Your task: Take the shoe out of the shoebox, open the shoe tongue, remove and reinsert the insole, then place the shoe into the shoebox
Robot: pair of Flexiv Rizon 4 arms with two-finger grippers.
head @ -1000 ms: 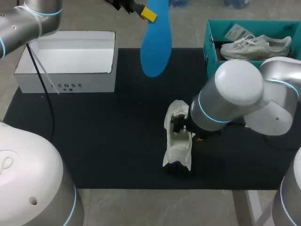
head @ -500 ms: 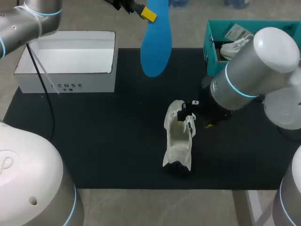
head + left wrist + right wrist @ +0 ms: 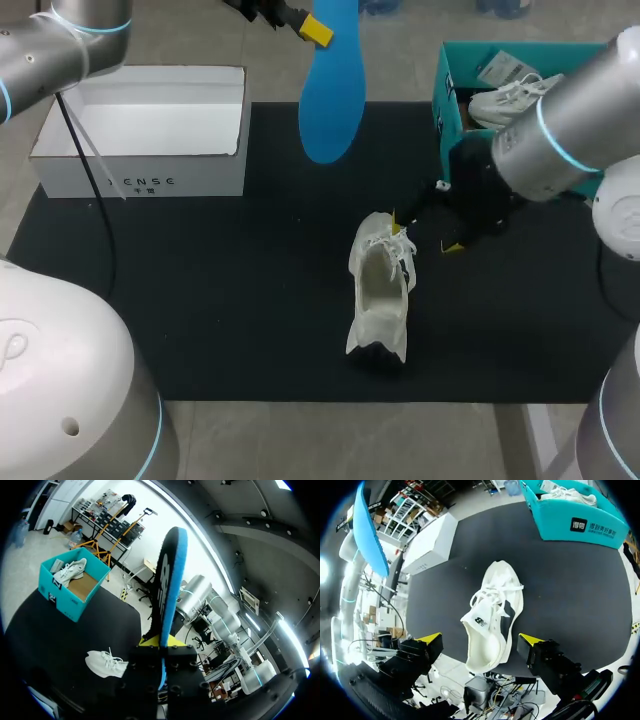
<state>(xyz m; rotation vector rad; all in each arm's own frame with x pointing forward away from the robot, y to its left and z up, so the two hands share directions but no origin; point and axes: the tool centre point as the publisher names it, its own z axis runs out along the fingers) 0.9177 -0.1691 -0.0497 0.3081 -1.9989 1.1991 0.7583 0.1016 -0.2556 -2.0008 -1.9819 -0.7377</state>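
The left hand [image 3: 318, 30] is pinching one end of the blue insole [image 3: 330, 85] and holding it up over the far edge of the bench [image 3: 300, 440]; the rest of the insole is hanging down toward the dark mat [image 3: 220, 300]. The right hand [image 3: 424, 233] is hovering with its fingers spread wide, gripping nothing, just beside the laced end of the white shoe [image 3: 380, 290]. The shoe is lying on the mat near the bench's middle. A teal shoebox [image 3: 447, 95] is sitting at the far right corner with a second shoe [image 3: 505, 100] lying inside. A white box [image 3: 150, 175] is standing open at the far left corner.
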